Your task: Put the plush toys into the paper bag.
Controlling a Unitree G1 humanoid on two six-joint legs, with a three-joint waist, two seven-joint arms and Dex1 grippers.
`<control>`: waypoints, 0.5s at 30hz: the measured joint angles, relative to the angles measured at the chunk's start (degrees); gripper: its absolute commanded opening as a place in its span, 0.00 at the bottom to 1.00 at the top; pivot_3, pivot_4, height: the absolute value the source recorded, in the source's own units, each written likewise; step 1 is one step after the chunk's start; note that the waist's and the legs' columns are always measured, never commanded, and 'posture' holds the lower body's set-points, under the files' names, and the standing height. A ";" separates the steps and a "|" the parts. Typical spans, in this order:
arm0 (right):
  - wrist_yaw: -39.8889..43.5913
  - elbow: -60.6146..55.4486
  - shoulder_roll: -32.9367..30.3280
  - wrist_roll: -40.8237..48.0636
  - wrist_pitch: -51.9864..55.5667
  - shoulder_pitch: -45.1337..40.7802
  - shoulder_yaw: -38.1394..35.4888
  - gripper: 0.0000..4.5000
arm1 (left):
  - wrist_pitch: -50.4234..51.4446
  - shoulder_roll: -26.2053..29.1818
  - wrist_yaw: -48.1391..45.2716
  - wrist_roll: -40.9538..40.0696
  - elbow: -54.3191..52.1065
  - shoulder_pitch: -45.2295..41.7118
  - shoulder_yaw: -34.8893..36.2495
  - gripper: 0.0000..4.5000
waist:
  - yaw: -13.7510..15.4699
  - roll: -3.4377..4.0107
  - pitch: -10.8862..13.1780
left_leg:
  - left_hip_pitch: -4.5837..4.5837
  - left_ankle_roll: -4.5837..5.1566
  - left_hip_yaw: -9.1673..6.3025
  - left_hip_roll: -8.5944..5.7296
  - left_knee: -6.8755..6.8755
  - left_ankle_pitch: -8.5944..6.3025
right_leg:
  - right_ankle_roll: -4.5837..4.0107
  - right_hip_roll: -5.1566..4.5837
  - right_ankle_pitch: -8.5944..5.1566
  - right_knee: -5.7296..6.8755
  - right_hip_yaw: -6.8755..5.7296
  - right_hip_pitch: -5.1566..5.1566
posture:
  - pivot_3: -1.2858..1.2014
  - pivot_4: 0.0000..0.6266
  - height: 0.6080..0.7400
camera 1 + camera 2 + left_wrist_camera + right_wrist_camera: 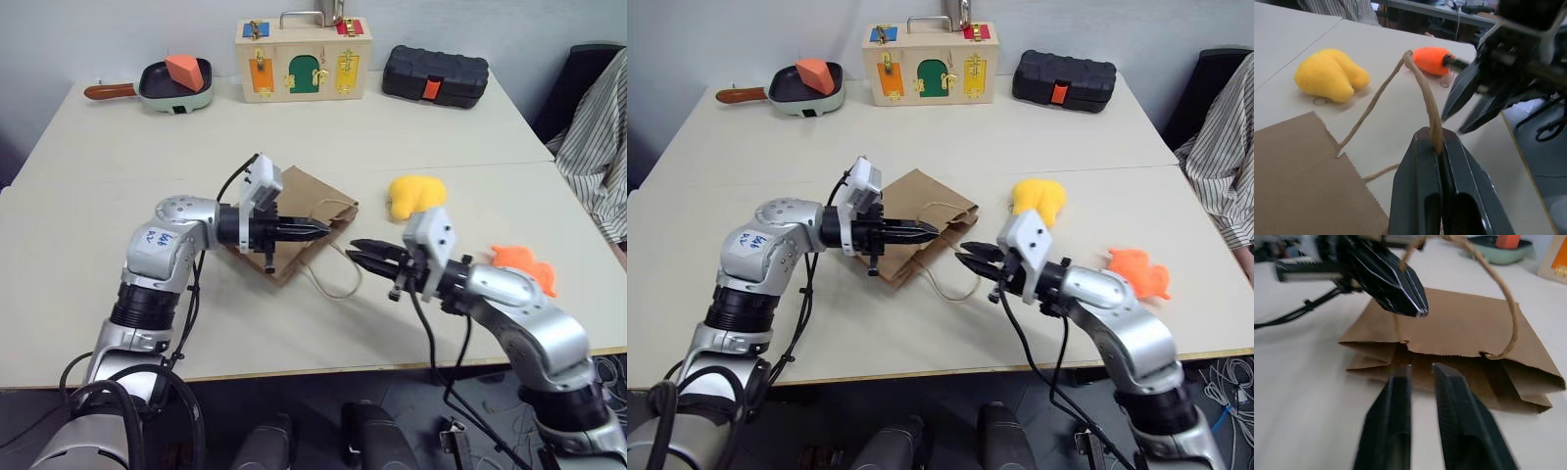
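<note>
Two end effectors meet over the bag (294, 211), which lies flat on the counter (118, 157). Left end effector (321, 230) pinches one cord handle (1422, 93), lifting it. Right end effector (359, 249) faces it just beside the bag's mouth, fingers slightly parted, holding nothing. Yellow toy (413, 194) and orange toy (529, 266) lie beyond on the right.

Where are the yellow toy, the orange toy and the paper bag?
Yellow toy (414, 194), left eye view, middle of its body.
Orange toy (1138, 271), right eye view, middle of its body.
Paper bag (1459, 328), right wrist view, flat upper side.
</note>
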 measured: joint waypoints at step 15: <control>-0.12 23.43 11.85 -12.22 -5.99 -10.94 7.74 0.00 | 9.84 -0.88 4.28 -14.78 -10.01 -0.51 5.74 0.00 | -0.31 0.02 -0.01 | 0.02 -0.02 -0.02 0.00 0.00 0.00 | 0.00 0.00 0.00 0.01 -0.05 0.00 | 0.52 0.24 1.00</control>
